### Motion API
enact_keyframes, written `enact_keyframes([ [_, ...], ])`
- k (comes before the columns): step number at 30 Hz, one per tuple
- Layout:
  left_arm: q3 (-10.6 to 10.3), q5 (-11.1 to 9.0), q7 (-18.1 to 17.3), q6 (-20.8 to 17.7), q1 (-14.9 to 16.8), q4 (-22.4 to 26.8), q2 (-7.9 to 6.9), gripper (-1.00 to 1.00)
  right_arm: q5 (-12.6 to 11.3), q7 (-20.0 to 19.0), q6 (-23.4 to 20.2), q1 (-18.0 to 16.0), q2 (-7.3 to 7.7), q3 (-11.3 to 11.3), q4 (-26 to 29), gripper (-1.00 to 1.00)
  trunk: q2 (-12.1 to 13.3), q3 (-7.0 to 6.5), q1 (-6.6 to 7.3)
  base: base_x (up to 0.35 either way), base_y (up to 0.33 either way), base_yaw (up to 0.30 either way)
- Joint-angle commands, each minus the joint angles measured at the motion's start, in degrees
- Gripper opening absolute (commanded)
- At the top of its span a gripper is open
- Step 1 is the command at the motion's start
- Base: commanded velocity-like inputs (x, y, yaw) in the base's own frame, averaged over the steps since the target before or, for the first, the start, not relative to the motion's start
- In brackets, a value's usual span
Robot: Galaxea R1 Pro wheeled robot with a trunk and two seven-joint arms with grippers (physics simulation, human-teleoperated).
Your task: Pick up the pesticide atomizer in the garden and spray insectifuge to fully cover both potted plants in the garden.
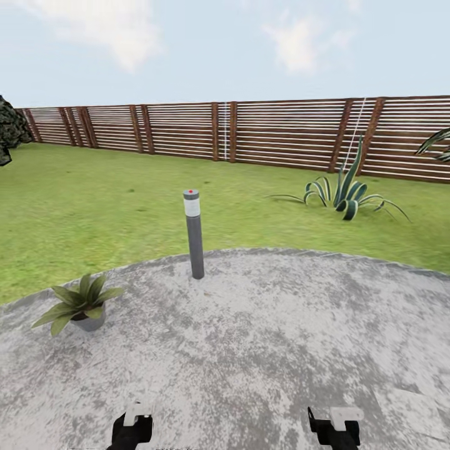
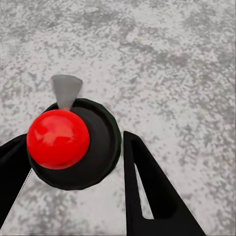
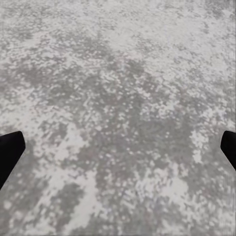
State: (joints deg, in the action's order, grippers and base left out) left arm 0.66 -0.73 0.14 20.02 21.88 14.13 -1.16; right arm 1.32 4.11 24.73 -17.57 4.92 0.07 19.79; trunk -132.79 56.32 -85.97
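head view: both black grippers are cut off at the bottom edge, left and right. one speckled green potted plant in a round grey pot sits on the mottled grey stone patio, left of the tall grey bollard lamp.

left wrist: smooth black fingers clamp a dark round bottle with a glossy red ball top, body hidden.

right wrist: only the fingertips show, spread wide over rough stone.

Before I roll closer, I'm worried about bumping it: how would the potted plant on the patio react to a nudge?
The potted plant likely tips or slides easily: its grey pot looks small under a wider leaf rosette. The broad leaves probably bend rather than resist. Nothing braces it on the flat stone patio.
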Motion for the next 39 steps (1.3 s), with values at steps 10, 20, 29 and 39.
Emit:
enact_keyframes([
  [10,0.0,-0.1,0.0,0.2,0.1,-0.1,0.01,-1.0,0.2,0.2,0.1,0.0,0.01,0.0,0.0,1.0,0.0,0.05,0.01,0.0,0.0,0.276],
  [20,0.0,-0.2,0.0,0.2,0.0,-0.1,0.01,-1.0,0.2,0.2,0.1,0.0,0.01,0.0,0.0,1.0,0.0,0.05,0.01,0.0,0.0,0.276],
  [29,0.0,-0.2,0.0,0.1,0.1,-0.1,0.01,-1.0,0.2,0.2,0.1,0.0,0.01,0.0,0.0,1.0,0.0,0.05,0.01,0.013,0.0,0.276],
  [39,0.0,-0.2,0.0,0.1,0.1,-0.1,0.01,-1.0,0.2,0.2,0.1,0.0,0.01,0.0,0.0,1.0,0.0,0.05,0.01,0.297,0.0,0.276],
])
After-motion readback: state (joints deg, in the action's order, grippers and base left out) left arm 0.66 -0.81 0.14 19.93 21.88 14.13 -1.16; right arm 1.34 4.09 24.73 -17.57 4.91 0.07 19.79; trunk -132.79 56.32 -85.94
